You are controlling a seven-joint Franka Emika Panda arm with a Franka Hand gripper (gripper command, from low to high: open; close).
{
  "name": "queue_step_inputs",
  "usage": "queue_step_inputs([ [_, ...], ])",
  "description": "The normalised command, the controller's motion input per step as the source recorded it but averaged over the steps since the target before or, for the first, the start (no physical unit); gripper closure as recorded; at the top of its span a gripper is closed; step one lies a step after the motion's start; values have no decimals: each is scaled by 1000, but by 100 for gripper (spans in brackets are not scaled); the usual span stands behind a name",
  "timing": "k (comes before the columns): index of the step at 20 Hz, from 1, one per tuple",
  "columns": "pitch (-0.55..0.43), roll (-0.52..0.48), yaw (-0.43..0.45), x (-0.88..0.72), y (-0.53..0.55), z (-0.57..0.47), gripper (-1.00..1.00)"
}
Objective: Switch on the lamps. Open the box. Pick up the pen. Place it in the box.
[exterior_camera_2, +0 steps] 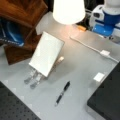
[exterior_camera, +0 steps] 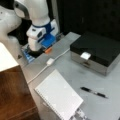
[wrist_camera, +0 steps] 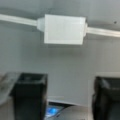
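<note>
White notepad on grey table; wooden shelf.

No text, label, brand, number or sign readable anywhere. Pale streaks on the dark blue item under the wooden shelf in a front view, too blurred to make out as letters. Nothing printed visible on box, switch block, pen or notebook.

Matt grey table, silvery metal-sided box with matt black lid, brown wooden stand
</note>
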Motion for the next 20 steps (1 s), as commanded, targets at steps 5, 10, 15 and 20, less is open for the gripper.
queue_step_inputs([
  [5, 181, 46, -38, 234, 68, 198, -100],
  [10, 235, 44, -41, 291, 45, 249, -100],
  [15, 308, 37, -63, 338, 41, 256, -100],
  [20, 370, 48, -83, 504, 46, 304, -100],
])
